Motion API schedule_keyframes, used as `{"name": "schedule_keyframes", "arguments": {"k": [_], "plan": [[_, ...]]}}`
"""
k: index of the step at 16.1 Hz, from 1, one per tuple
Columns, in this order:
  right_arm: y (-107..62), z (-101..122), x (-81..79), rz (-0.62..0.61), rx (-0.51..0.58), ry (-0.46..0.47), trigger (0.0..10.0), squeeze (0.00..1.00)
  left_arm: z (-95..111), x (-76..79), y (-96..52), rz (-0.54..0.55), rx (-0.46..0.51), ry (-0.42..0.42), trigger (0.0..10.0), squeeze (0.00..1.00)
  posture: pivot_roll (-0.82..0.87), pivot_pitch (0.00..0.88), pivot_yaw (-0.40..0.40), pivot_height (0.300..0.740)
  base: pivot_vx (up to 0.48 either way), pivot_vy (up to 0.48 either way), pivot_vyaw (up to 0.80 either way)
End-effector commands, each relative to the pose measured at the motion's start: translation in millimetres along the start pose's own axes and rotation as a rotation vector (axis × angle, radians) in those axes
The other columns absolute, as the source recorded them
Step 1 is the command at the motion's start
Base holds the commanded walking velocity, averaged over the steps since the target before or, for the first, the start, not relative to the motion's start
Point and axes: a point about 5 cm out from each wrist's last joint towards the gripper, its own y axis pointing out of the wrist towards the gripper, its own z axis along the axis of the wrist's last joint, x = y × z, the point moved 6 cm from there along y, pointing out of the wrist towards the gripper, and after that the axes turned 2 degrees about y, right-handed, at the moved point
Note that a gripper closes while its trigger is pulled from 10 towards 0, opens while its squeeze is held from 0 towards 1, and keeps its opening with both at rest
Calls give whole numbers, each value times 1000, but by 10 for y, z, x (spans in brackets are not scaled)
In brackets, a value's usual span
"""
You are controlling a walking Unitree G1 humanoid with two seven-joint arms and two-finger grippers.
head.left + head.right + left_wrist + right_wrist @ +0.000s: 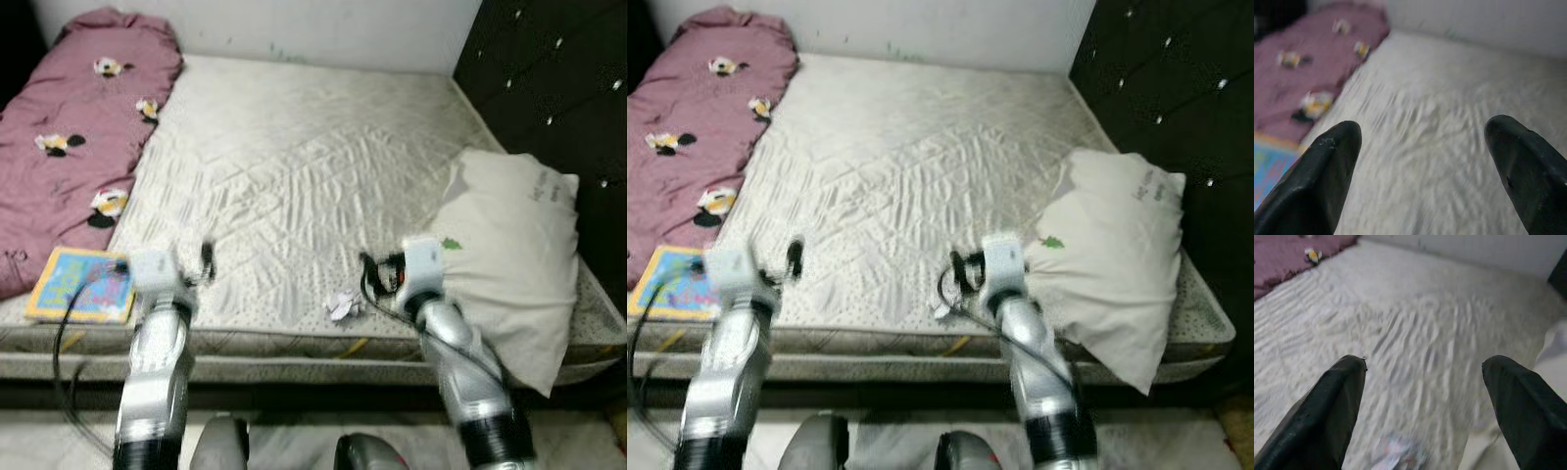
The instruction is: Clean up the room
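Observation:
A small crumpled white paper (342,305) lies near the front edge of the bare mattress (294,157); in the right wrist view the paper (1396,453) shows low between the fingers. My right gripper (377,274) hovers open just right of and above it, its black fingertips (1347,377) spread wide apart. My left gripper (199,261) is raised over the mattress's front left part, open with nothing held (1422,127). A colourful picture book (83,284) lies at the front left corner, left of the left gripper.
A pink blanket with cartoon prints (69,137) is bunched along the mattress's left side. A white pillow (509,255) leans at the right beside the dark tufted headboard (549,78). A white wall runs behind the bed. My legs stand on the floor before it.

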Motion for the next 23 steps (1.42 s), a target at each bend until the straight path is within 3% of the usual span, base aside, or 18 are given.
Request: {"name": "schedule_keyframes", "arguments": {"k": [1,2,3,4,5,7,10,13,16,18,20,23], "plan": [[36,5,124,-24,-14,-30,10000,0,130,29,43,-23,42,25,10000,0,23,0,-120,675,0,0,0],[26,-82,179,-45,-43,-36,10000,0,78,-39,38,-6,34,36,10000,0,9,0,-116,675,0,0,0],[-17,-82,238,-73,-52,20,10000,0,-20,-219,-5,68,-8,22,10000,0,1,0,-104,675,0,0,0],[-52,-64,201,-56,-45,27,10000,0,-4,-216,-30,48,-2,16,10000,0,-4,0,-91,675,0,0,0],[-194,-153,162,-51,-65,26,10000,0,-65,-209,-147,2,-7,94,10000,0,-13,0,-65,675,0,0,0],[-368,-283,159,-77,-106,55,10000,0,-256,-263,-292,1,-89,76,10000,0,-24,0,-55,675,0,0,0],[-551,-295,109,-54,-135,49,10000,0,-295,-182,-434,-30,-122,77,10000,0,-44,16,-77,675,0,0,0],[-631,-287,6,-12,-172,60,10000,0,-223,-134,-521,-30,-126,56,10000,0,-36,86,-106,675,0,0,0],[-839,-366,-108,11,-234,66,10000,0,-248,-100,-761,-46,-174,54,10000,0,-49,156,-117,675,0,0,0],[-996,-424,-100,5,-281,70,10000,0,-299,-89,-884,-51,-228,37,10000,0,-66,217,-129,675,0,0,0],[-1080,-440,-97,6,-307,72,10000,0,-276,-59,-939,-48,-248,11,10000,0,-71,242,-135,675,0,0,0],[-1035,-388,-143,9,-288,87,10000,0,-246,-48,-913,-47,-251,14,10000,0,-67,240,-134,675,0,0,0]]}}
